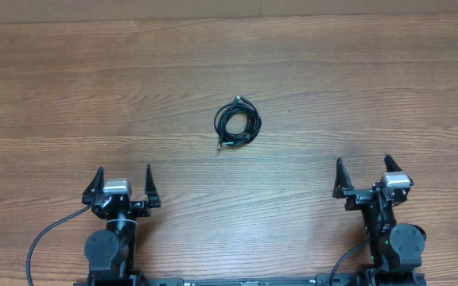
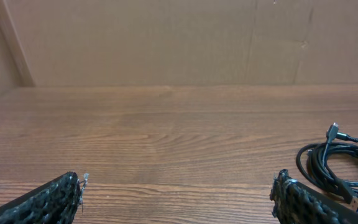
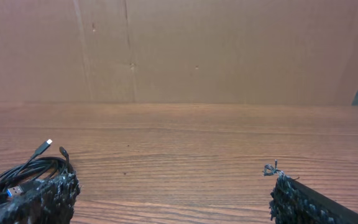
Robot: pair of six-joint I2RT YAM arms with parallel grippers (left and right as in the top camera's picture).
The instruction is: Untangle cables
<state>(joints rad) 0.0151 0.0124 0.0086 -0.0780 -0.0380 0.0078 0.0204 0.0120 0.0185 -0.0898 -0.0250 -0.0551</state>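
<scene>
Cables (image 1: 238, 123): one tight coil, untouched; left gripper (image 1: 124, 171) and right gripper (image 1: 363, 160), jaws apart, empty; advise pinching separate outer loops, parting gently.

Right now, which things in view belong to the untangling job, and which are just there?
Job:
- cables, one coiled bundle mid-table
- left tool, open, empty
- right tool, open, empty

Not the job:
- wooden table
- cardboard wall
- thick arm cable
</scene>
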